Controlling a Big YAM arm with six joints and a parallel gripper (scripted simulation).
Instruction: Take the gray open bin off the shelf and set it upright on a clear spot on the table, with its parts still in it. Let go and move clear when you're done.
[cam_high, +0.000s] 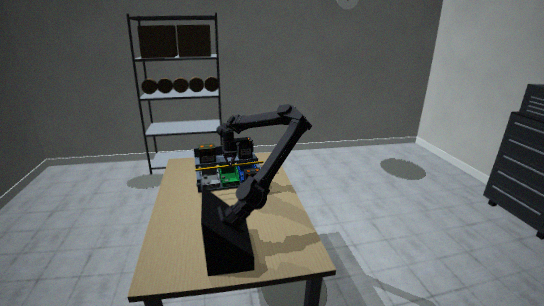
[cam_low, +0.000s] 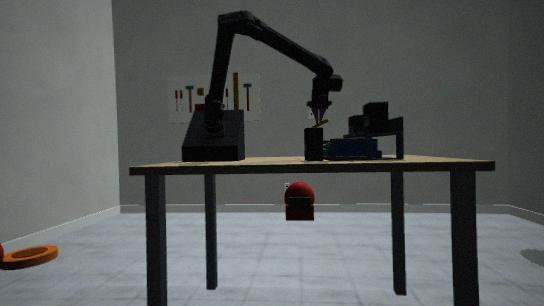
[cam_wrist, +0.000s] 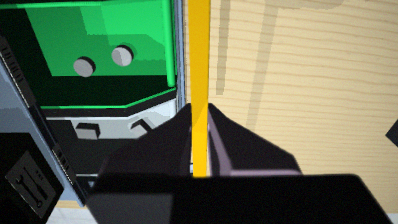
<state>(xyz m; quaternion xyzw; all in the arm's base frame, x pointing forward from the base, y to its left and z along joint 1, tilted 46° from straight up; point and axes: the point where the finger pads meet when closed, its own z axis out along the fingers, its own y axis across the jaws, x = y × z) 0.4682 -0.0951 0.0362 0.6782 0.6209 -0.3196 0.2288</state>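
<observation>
The gray open bin (cam_high: 210, 177) (cam_wrist: 111, 126) is in the lower level of the small shelf (cam_low: 399, 145), left of the green bin (cam_high: 230, 176) (cam_wrist: 70, 30) in the top view. Gray parts (cam_wrist: 88, 131) lie in the gray bin; the fingers hide some of it in the wrist view. My gripper (cam_high: 230, 163) (cam_low: 318, 123) (cam_wrist: 199, 111) points down and is shut on a long yellow bar (cam_high: 206, 168) (cam_low: 324, 121) (cam_wrist: 199, 55). The bar is level, above and in front of the bins, crossing their front side. The gripper is not touching the gray bin.
A blue bin (cam_high: 242, 172) (cam_low: 350, 148) is beside the green bin. Dark boxes (cam_high: 206, 153) (cam_low: 375, 116) (cam_wrist: 25, 175) stand on the shelf top. A dark upright block (cam_low: 313, 144) stands in front of the shelf. The arm's black base (cam_high: 225, 245) (cam_low: 212, 152) stands on the table.
</observation>
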